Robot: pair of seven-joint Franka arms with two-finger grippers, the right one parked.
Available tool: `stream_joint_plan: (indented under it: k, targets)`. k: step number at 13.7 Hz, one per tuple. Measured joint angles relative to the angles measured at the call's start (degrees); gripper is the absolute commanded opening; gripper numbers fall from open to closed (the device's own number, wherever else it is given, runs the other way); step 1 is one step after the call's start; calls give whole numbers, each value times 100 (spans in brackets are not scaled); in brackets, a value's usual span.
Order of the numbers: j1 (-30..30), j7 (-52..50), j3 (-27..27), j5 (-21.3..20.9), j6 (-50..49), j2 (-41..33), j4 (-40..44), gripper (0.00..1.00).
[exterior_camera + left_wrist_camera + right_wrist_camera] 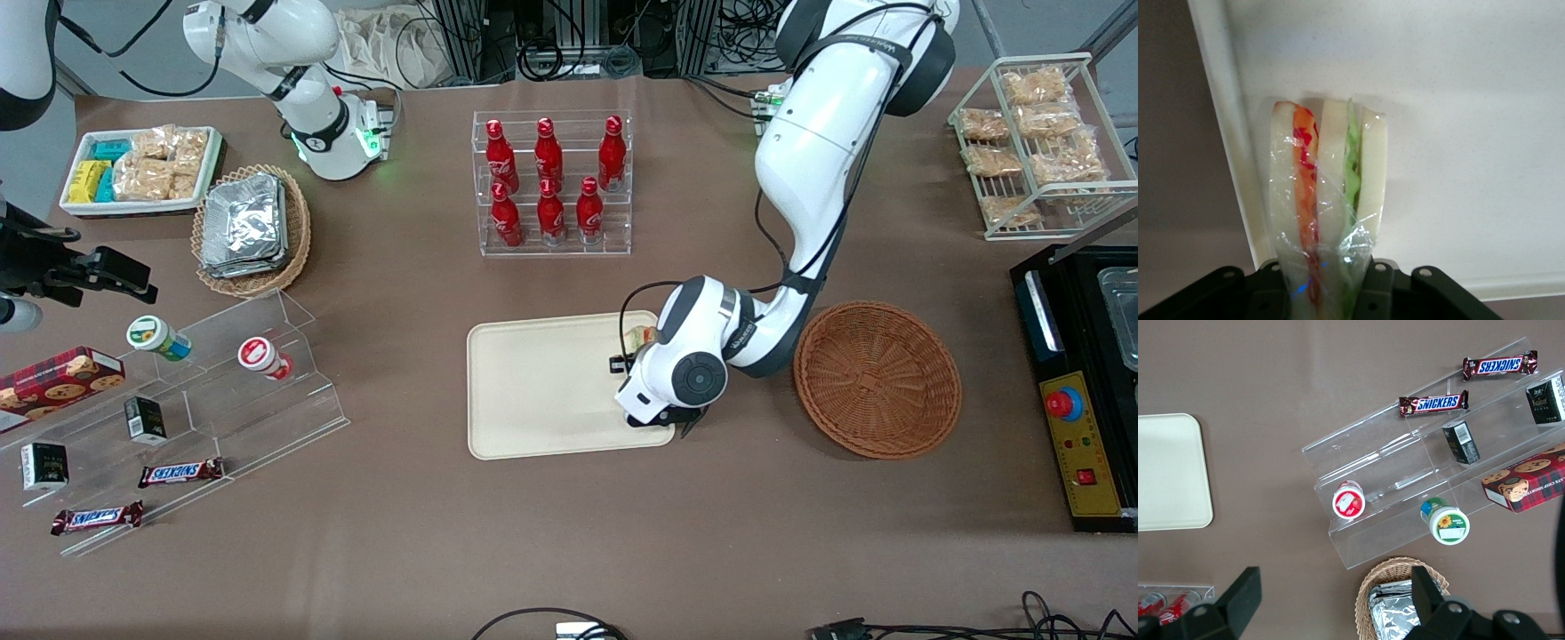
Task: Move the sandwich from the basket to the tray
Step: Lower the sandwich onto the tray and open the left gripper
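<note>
Tray (542,391): cream, flat on the table, beside the basket.
Basket (877,380): reddish-brown wicker, nothing in it.
Gripper (628,348): over the tray's edge nearest the basket, pinching the sandwich.
Sandwich (1327,193): clear-wrapped, above the tray near its rim.

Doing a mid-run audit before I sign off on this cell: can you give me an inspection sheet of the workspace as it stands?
Surface: brown table, no spills seen.
Job's things: sandwich, clear-wrapped, held over the tray near its corner; basket empty, toward the working arm's end.
Clutter: red bottles in a clear rack; foil packs in a tan basket; Snickers bars on a clear stand; snack packs in a wire rack.
Grippers: end effector over the tray's edge, shut on the sandwich.
Cables: black cable looping from the wrist.
Surroundings: control box at the table's edge.
</note>
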State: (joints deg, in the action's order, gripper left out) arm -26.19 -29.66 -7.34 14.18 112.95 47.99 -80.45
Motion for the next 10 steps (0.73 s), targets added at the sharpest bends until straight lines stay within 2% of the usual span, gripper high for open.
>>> stream_joint_plan:
  k: [10]
  targets:
    - [-42, -6, 39, -10, -47, -212, 359, 100]
